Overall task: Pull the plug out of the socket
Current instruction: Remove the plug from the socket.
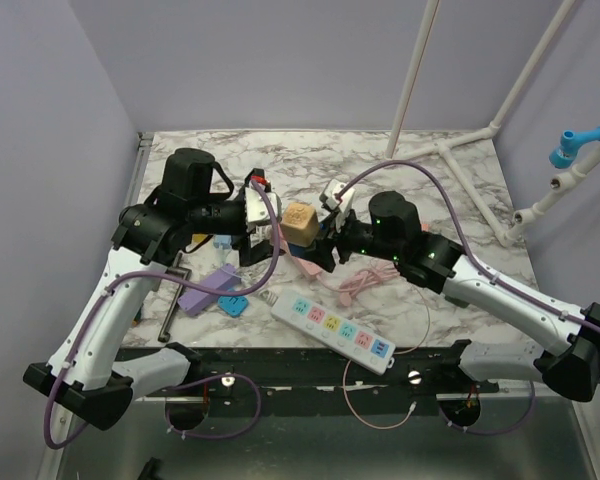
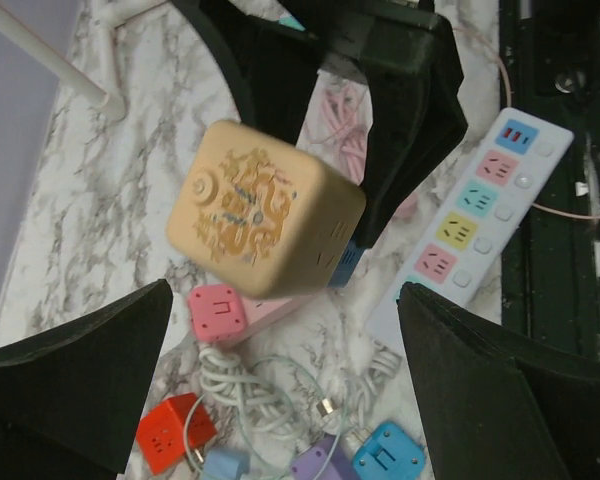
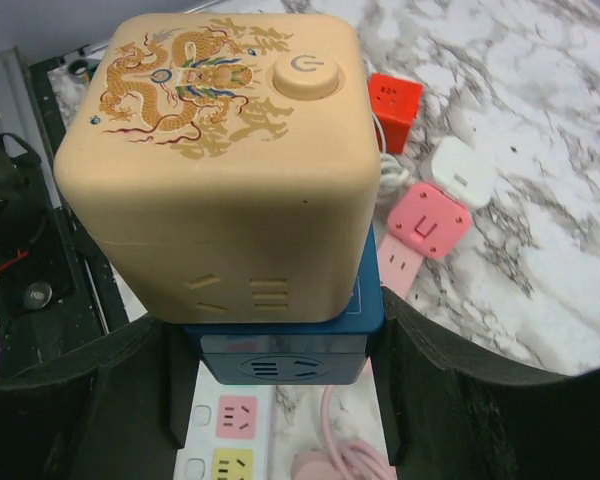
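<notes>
A tan cube socket [image 1: 300,222] with a gold dragon print and a round button is held up over the middle of the table. It is joined to a blue plug block [image 3: 280,345] on its underside. My right gripper [image 3: 280,340] is shut on the blue plug, one black finger [image 3: 450,400] on each side. In the left wrist view the tan socket [image 2: 265,210] hangs ahead of my left gripper [image 2: 285,295], with the blue plug [image 2: 345,265] peeking out behind it. The left jaws stand wide open, apart from the cube, with nothing between them.
A white power strip [image 1: 335,332] with coloured outlets lies near the front edge. Under the left gripper lie a pink adapter [image 2: 217,310], a red cube [image 2: 175,435], a coiled white cable [image 2: 250,390] and a light-blue plug [image 2: 388,455]. A purple block [image 1: 208,292] and a pink cable [image 1: 365,282] lie nearby.
</notes>
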You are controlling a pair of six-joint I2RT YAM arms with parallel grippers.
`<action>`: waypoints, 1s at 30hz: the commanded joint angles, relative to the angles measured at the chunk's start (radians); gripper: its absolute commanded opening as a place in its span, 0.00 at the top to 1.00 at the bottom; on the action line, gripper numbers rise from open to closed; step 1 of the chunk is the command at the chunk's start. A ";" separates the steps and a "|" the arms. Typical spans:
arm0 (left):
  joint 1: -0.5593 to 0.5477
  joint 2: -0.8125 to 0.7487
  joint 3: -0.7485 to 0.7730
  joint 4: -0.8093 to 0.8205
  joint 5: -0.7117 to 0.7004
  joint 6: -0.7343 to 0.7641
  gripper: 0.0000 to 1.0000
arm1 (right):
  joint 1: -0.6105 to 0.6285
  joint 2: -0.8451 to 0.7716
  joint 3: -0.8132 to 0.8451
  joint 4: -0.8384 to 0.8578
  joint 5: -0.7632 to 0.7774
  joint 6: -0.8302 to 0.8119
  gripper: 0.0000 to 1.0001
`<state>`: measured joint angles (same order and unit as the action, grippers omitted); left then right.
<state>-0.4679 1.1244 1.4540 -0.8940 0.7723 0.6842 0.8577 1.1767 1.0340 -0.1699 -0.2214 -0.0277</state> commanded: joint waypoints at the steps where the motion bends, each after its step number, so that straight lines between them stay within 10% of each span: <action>1: 0.007 0.003 -0.004 -0.087 0.171 0.029 0.01 | 0.071 0.044 0.099 -0.009 -0.015 -0.155 0.99; 23: 0.014 0.091 0.053 -0.377 0.210 0.376 0.02 | 0.217 0.092 0.158 -0.017 0.126 -0.281 0.99; 26: 0.012 0.112 0.085 -0.399 0.206 0.400 0.15 | 0.217 0.093 0.152 -0.013 0.127 -0.272 0.99; 30: 0.011 0.127 0.124 -0.381 0.207 0.362 0.59 | 0.218 0.095 0.140 -0.001 0.138 -0.262 0.99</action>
<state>-0.4538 1.2400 1.5276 -1.2587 0.9363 1.0370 1.0676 1.2938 1.1694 -0.2558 -0.1162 -0.2962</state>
